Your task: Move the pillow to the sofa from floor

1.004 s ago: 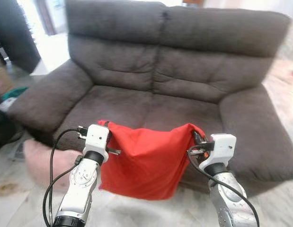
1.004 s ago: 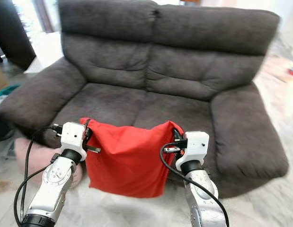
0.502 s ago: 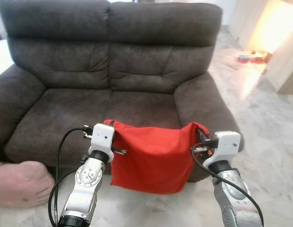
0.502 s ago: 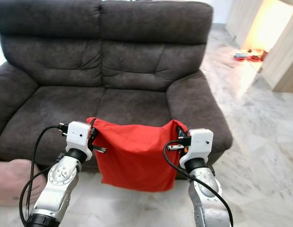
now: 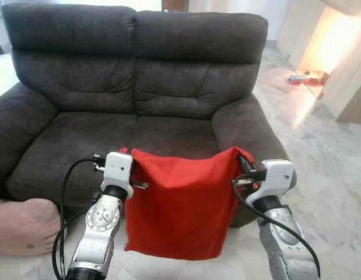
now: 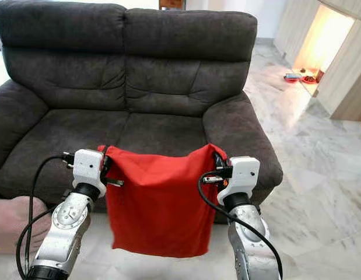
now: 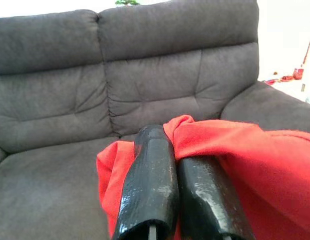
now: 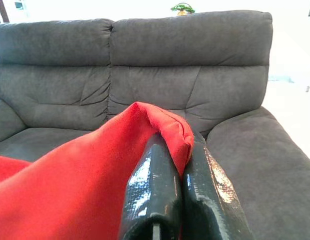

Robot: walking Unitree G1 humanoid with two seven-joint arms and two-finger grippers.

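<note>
A red pillow, limp like cloth, hangs in the air in front of the dark grey sofa, just before the seat's front edge. My left gripper is shut on its upper left corner. My right gripper is shut on its upper right corner. In the left wrist view the black fingers pinch a red fold, with the sofa's seat and backrest beyond. The right wrist view has the red corner folded over the fingertips. The pillow's lower edge hangs above the floor.
A pink cushion lies on the marble floor at the sofa's left front corner. The sofa's armrests flank the seat. Small red items and a wooden wall panel are at the far right.
The camera has swung to the right across the sofa and then steadied. Both grippers keep hold of the red pillow, which now hangs a little longer.
</note>
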